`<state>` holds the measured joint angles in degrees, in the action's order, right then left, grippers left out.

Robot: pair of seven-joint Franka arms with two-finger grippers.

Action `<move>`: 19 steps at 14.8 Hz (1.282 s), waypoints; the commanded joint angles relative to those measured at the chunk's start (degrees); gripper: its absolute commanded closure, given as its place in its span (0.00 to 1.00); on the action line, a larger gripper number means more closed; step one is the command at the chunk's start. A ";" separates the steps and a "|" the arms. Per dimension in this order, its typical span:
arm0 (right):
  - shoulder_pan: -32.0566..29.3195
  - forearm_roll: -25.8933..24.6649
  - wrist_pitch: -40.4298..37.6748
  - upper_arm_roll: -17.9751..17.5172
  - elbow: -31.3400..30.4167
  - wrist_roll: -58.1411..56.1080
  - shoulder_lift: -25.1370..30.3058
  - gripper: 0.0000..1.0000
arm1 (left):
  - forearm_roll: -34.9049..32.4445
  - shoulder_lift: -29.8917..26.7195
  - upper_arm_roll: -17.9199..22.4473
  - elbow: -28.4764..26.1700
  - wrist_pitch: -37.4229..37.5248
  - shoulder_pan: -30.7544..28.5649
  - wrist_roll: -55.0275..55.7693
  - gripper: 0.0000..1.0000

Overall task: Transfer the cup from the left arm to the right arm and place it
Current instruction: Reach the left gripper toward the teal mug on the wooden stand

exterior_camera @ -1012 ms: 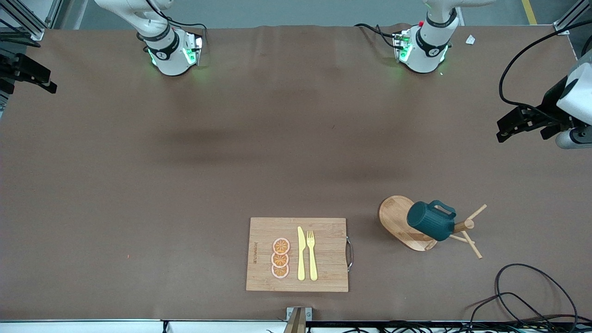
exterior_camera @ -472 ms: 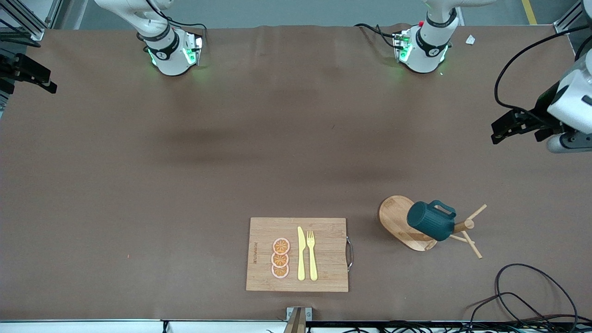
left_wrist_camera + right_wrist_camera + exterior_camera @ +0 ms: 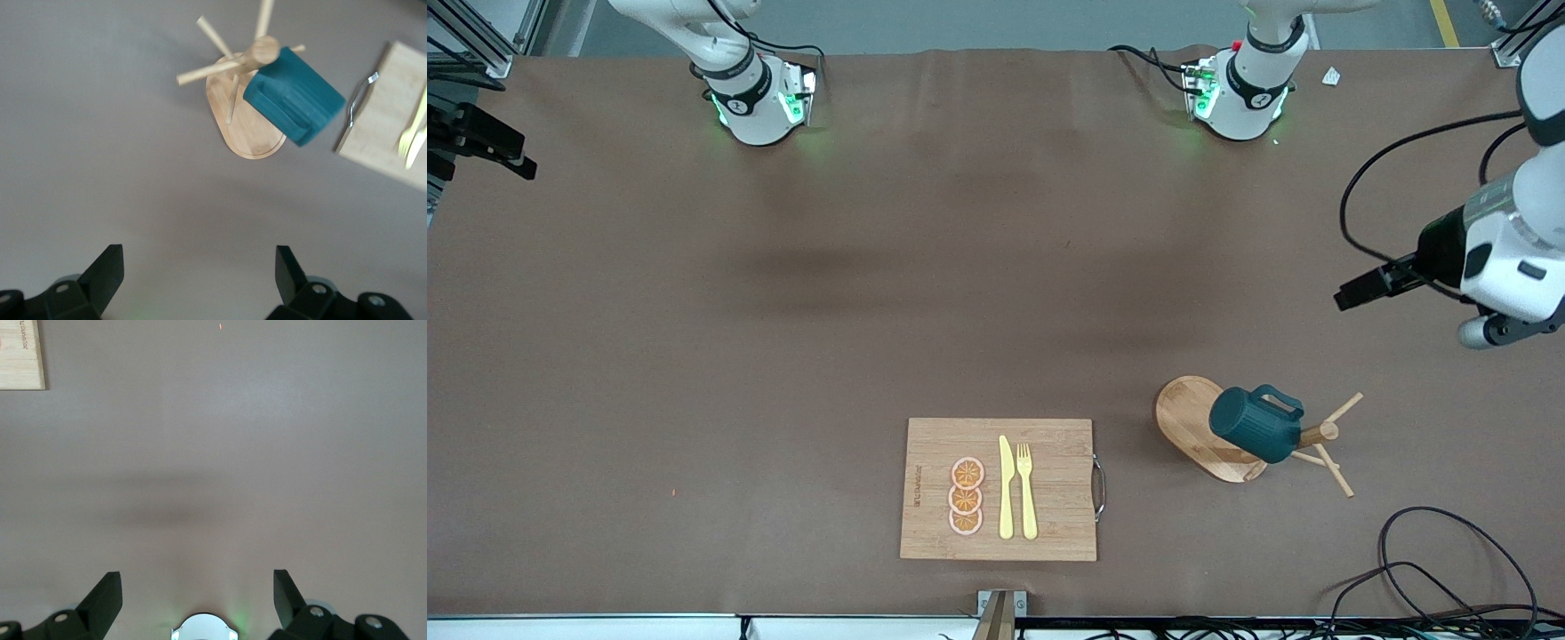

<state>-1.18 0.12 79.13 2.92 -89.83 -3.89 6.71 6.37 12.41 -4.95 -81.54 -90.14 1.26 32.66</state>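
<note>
On wooden rack (image 3: 1200,427) — cup (image 3: 1254,425), tilted sideways

cutting board (image 3: 998,489) brand mark, seemingly illegible

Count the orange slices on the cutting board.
3. The orange slices lie in a row on the cutting board, beside the knife: top, middle, bottom.
</note>
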 commanded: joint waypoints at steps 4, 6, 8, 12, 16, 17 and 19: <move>-0.41 -0.21 -0.12 -0.46 -0.87 0.28 0.76 0.00 | 5.67 5.25 -0.15 1.21 -10.56 0.93 25.85 0.00; -0.49 -0.21 -0.12 -0.46 -0.87 0.28 0.76 0.00 | 5.85 8.49 -0.58 1.29 -13.38 1.02 31.04 0.00; -0.49 -0.21 -0.12 -0.46 -0.96 0.20 0.76 0.00 | 8.91 10.26 -0.85 1.21 -17.77 0.94 32.12 0.00; -0.49 -0.21 -0.12 -0.46 -0.96 0.20 0.76 0.00 | 11.12 12.11 -0.94 0.77 -19.62 1.02 32.03 0.00; -0.49 -0.21 -0.12 -0.46 -0.96 0.20 0.76 0.00 | 11.04 13.96 -1.20 -0.46 -22.96 1.55 31.94 0.00; -0.58 -0.21 -0.12 -0.46 -0.96 0.20 0.76 0.00 | 11.04 13.87 -1.29 -1.86 -24.71 1.46 31.42 0.00; -0.58 -0.21 -0.12 -0.46 -0.96 0.20 0.76 0.00 | 10.95 13.70 -1.29 -3.71 -27.45 1.46 30.89 0.00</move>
<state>-1.18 0.12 79.04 2.92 -89.89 -3.89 6.71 16.86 26.66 -6.03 -83.17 -114.92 2.74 63.75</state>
